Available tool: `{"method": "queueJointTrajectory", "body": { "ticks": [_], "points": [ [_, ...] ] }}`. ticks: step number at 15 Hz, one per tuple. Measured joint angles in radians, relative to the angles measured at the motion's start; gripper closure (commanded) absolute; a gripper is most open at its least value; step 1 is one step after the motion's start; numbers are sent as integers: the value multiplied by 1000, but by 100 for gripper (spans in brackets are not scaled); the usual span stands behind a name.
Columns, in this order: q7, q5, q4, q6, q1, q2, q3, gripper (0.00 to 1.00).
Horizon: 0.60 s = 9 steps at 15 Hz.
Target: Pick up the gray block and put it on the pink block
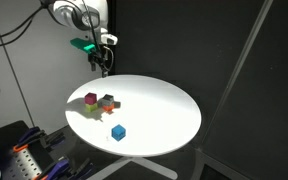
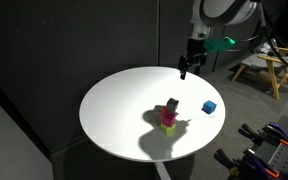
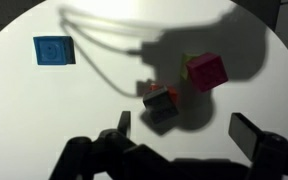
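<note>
The gray block [image 3: 161,103] lies in shadow near the middle of the round white table, touching an orange block [image 3: 173,91]. The pink block [image 3: 206,71] stands just beside them, with a yellow-green bit [image 3: 187,62] showing at its edge. Both exterior views show the gray block [image 1: 108,99] [image 2: 171,104] and the pink block [image 1: 91,98] [image 2: 169,119]. My gripper [image 3: 184,132] is open and empty. It hangs well above the table near its far rim [image 1: 104,64] [image 2: 184,70], apart from all blocks.
A blue block [image 3: 53,50] lies alone on the table [image 1: 164,110], away from the cluster [image 1: 118,132] [image 2: 210,107]. Dark curtains surround the table. Racks of clamps [image 1: 24,160] stand on the floor beside it, and a wooden chair [image 2: 264,70] stands further off.
</note>
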Motion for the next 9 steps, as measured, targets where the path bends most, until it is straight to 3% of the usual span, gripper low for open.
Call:
{"method": "queueJointTrajectory", "body": {
  "ticks": [9],
  "points": [
    [-39, -13, 146, 19, -1, 249, -35, 0]
  ]
}}
